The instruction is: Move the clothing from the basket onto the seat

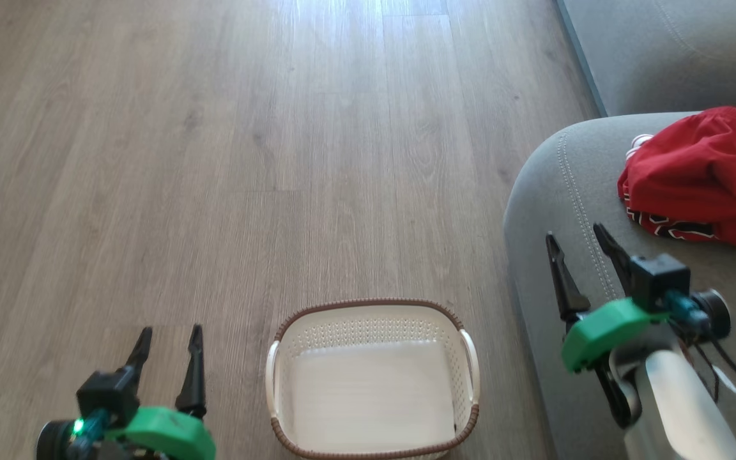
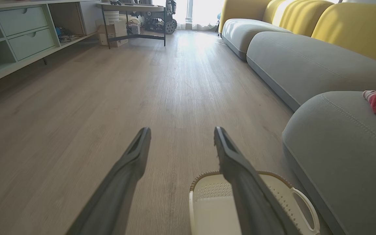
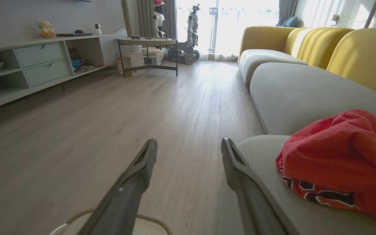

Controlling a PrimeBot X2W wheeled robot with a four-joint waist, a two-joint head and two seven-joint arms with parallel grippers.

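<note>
The clothing (image 1: pixel 703 176) lies bunched on the seat (image 1: pixel 559 204), plain red cloth over a lettered layer, set back from the rounded edge. The basket (image 1: pixel 368 303) stands on the floor (image 1: pixel 214 160) just beside the seat, with nothing in it. My right gripper (image 1: pixel 574 231) hovers above the seat near the pile, fingers spread, holding nothing. My left gripper (image 1: pixel 171 329) is likewise spread, left of the basket. Judged risk: swinging my right arm toward the pile could snag fabric and drag it off the seat.
</note>
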